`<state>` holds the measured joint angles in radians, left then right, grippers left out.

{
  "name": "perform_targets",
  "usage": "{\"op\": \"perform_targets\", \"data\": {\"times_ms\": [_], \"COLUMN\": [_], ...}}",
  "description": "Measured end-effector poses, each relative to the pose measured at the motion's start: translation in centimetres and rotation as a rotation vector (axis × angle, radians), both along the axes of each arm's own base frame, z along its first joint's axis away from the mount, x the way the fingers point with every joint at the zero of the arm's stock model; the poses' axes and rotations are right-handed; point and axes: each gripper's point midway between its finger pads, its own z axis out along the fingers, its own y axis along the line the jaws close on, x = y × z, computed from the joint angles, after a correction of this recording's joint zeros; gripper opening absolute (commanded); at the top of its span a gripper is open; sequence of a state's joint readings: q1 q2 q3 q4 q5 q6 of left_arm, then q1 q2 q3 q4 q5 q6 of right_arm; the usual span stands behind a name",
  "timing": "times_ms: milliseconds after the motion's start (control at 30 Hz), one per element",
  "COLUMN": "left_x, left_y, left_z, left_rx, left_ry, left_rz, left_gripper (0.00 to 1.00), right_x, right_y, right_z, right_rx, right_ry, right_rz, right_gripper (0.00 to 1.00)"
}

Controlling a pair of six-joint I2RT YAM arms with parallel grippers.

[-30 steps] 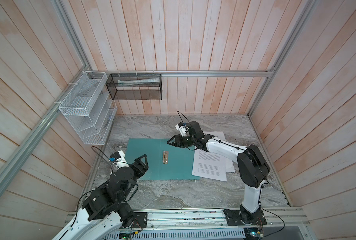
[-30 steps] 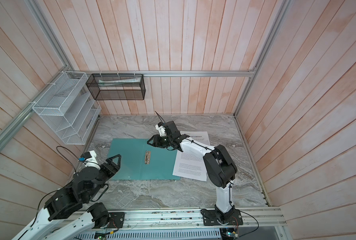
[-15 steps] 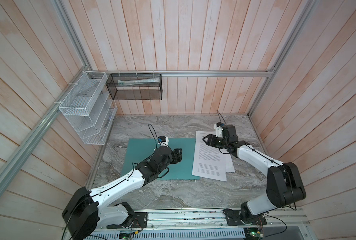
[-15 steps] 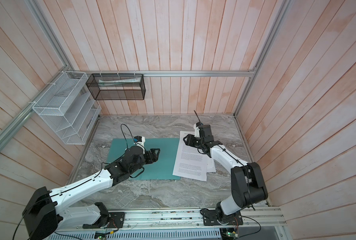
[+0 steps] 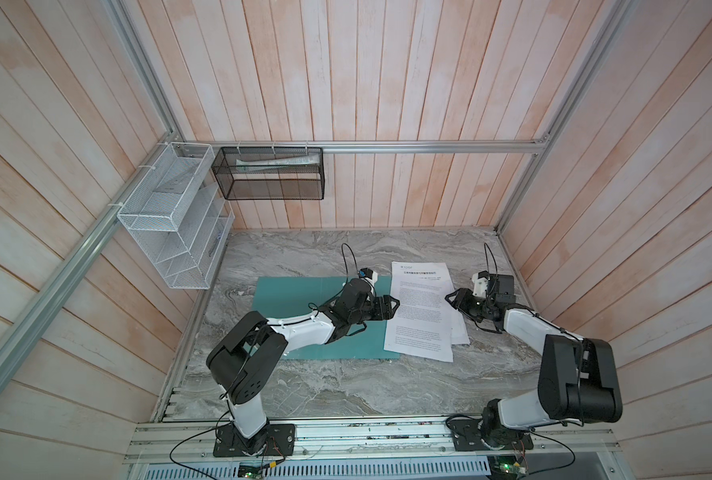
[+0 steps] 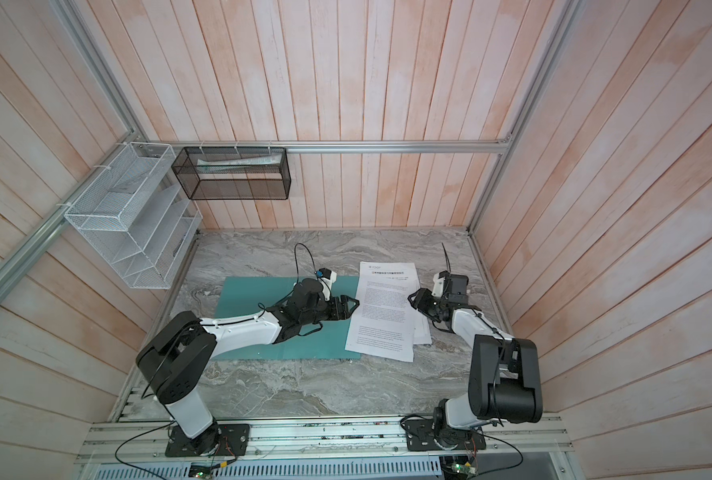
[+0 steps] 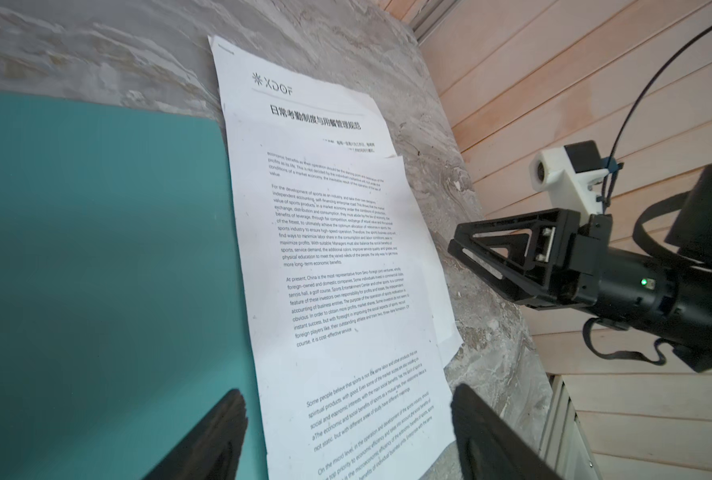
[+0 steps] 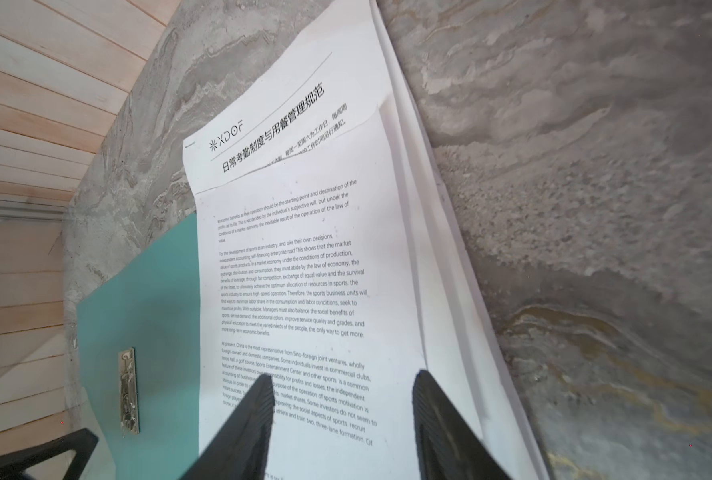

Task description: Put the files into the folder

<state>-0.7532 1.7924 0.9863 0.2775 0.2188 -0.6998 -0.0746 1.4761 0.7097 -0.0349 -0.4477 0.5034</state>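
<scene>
Bench contents, listed from left to right.

- White wire rack (image 5: pixel 171 220): fixed to the left wall above the bench (image 5: pixel 325 386).
- Black mesh basket (image 5: pixel 271 174): hangs on the back wall, with rolled papers seen through the mesh.
- Folder (image 5: pixel 296 299): thin, teal-green, lying open and flat on the grey marbled bench left of centre. A small metal clip (image 8: pixel 128 390) shows on it in the right wrist view. The left arm crosses it in both top views.
- Left fingers (image 7: pixel 225 432): spread wide with nothing between them, at the folder's right edge and pointing at the papers' left side.
- Files (image 5: pixel 420 307): a loose fan of white sheets lying flat just right of the folder.
  - The top sheet carries dense black paragraphs, and its lower left side overlaps the folder's right edge.
  - The sheet beneath shows a logo and a bold heading line at its far end.
  - Another edge sticks out on the right.
- Right fingers (image 8: pixel 254 415): partly open, gripping nothing, at the papers' right side.
</scene>
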Motion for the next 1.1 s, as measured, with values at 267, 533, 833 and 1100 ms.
{"op": "perform_targets", "data": {"times_ms": [267, 533, 833, 1100], "left_x": [0.4, 0.4, 0.5, 0.5], "left_y": [-0.8, -1.9, -2.7, -3.3], "left_z": [-2.8, -2.7, -4.1, -6.2], "left_rx": [-0.007, -0.036, -0.04, -0.036], "left_ry": [0.062, 0.075, 0.104, 0.149], "left_rz": [-0.049, -0.095, -0.124, -0.137], "left_gripper": [0.79, 0.79, 0.78, 0.77], "right_x": [-0.2, -0.3, 0.2, -0.2], "right_y": [0.4, 0.1, 0.2, 1.2], "right_z": [-2.5, -3.9, -3.9, -3.8], "right_rx": [0.024, 0.046, 0.092, 0.174], "right_ry": [0.051, 0.077, 0.056, 0.048], "right_rz": [0.025, 0.02, 0.03, 0.066], "right_gripper": [0.52, 0.52, 0.51, 0.48]}}
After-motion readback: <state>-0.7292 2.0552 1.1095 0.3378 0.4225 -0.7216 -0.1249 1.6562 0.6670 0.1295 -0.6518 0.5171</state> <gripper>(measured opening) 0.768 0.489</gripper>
